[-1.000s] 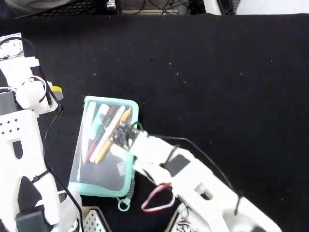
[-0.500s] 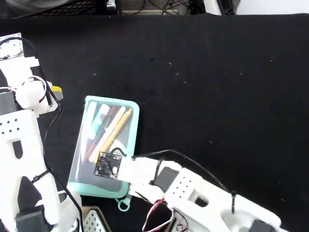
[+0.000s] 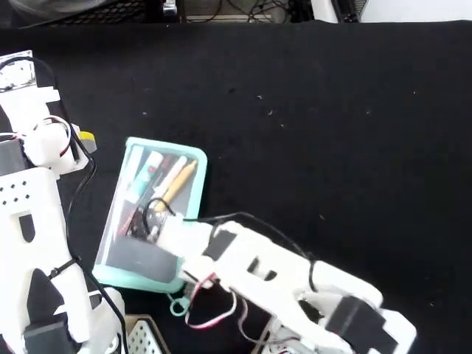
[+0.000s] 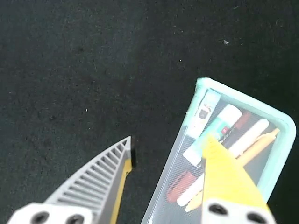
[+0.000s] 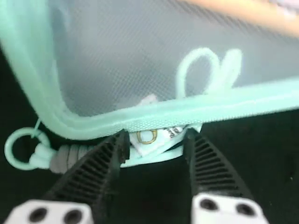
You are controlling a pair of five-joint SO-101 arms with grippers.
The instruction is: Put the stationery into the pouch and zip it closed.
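The black table (image 3: 354, 147) carried the whole job, with the left arm (image 3: 33, 221) standing along its left edge and the right arm (image 3: 280, 273) stretched from the near right across to the pouch (image 3: 166, 150). The pouch lay left of centre, long side running near to far, with the stationery (image 3: 173, 184) already inside behind its mesh. The left gripper (image 4: 168, 140) hung wide apart and empty above the bare cloth to the left of the pouch's far left part. The right gripper (image 5: 156, 137) was down at the pouch's near edge, fingers partly spread and closed on nothing, straddling the zip seam with a small label (image 5: 147, 136) between them. The zip pull (image 5: 60, 156) and its ring (image 5: 21, 147) sat just beside one finger, outside the gap. The likely slip was that closing there would pinch the label or the seam rather than the pull, so a tug would drag the loose pouch across the table instead of running the zip. With nothing pinning the pouch, it could also skew or bunch. Whether the zip was already fully shut could not be told. From the right arm hung a red wire loop (image 3: 210, 313), and at the near edge lay a perforated plate (image 3: 144, 335), close enough to the ring to snag it.
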